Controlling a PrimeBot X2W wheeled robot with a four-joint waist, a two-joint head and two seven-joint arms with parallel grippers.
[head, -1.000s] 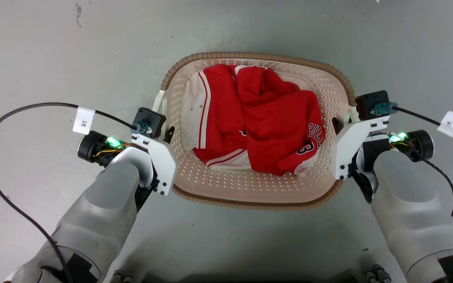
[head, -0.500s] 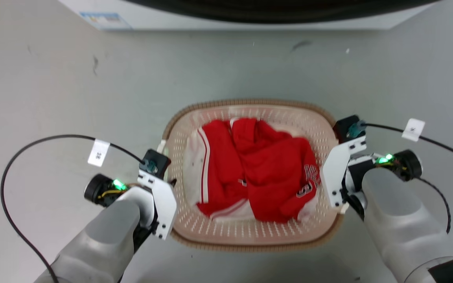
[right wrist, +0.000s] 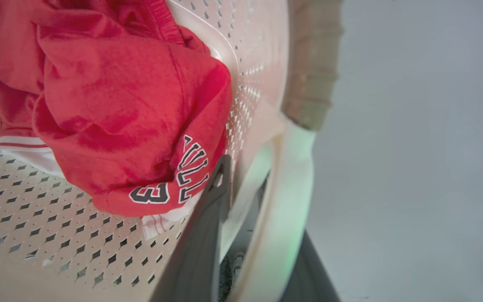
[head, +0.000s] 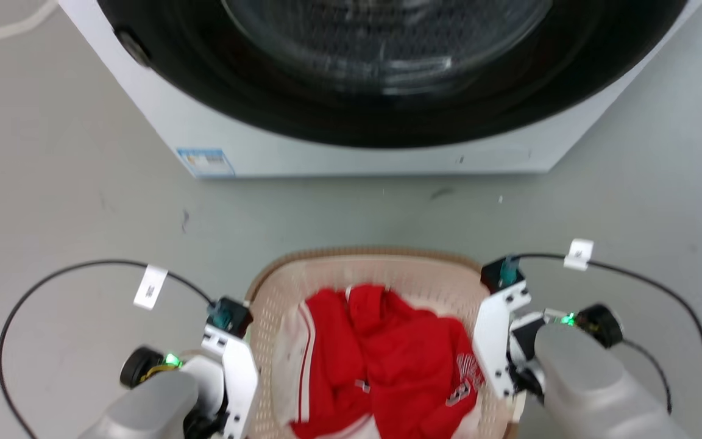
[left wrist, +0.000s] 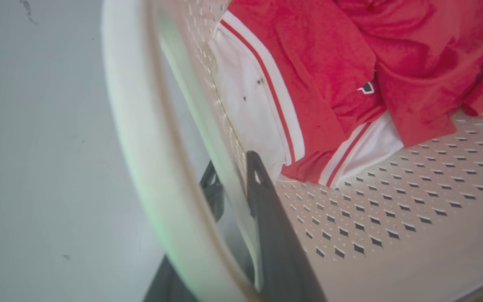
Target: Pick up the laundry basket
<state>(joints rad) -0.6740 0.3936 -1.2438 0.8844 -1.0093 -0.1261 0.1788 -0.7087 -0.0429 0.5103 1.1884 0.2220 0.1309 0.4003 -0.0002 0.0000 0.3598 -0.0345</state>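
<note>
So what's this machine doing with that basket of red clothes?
The robot is gripping the laundry basket from both sides. Its left gripper pinches the left wall, one dark finger inside and one outside by the white handle, and its right gripper does the same on the right. The basket holds red and white clothes. A washing machine stands just ahead on the grey floor. The basket is off the floor.
</note>
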